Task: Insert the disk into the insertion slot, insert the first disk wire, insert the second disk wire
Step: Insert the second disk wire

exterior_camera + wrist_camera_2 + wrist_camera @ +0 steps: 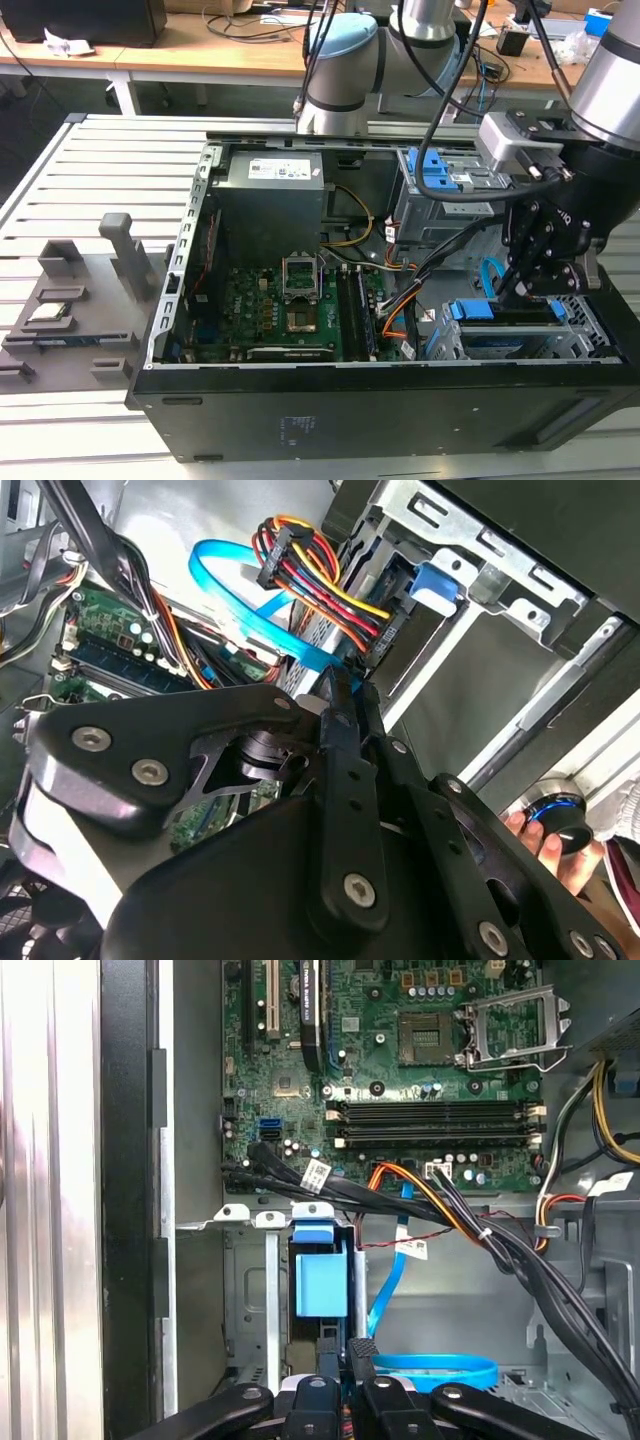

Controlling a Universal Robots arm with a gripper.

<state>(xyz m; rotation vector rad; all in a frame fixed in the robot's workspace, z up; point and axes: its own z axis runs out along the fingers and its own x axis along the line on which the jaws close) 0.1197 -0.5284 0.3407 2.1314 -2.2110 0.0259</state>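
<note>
The disk point(497, 312), in its blue caddy point(320, 1282), sits inside the insertion slot point(578, 340), the low silver cage at the case's front corner. In the second wrist view the first disk wire point(322, 588), an orange, red and black bundle, runs down to the disk's end. The second disk wire point(235, 598), a flat light-blue cable, loops round and ends right at my fingertips. My gripper point(345, 692) hangs at the disk's connector end and looks shut on that cable's plug, which the fingers point(362, 1352) hide. In the exterior view the gripper point(527, 290) is just above the cage.
The taller grey bay with blue tabs point(440, 185) stands behind the cage. Thick black cables point(520, 1260) cross between the motherboard point(280, 300) and the cage. The power supply point(272, 185) sits at the back. A person's hand point(575, 865) with a button device is outside the case.
</note>
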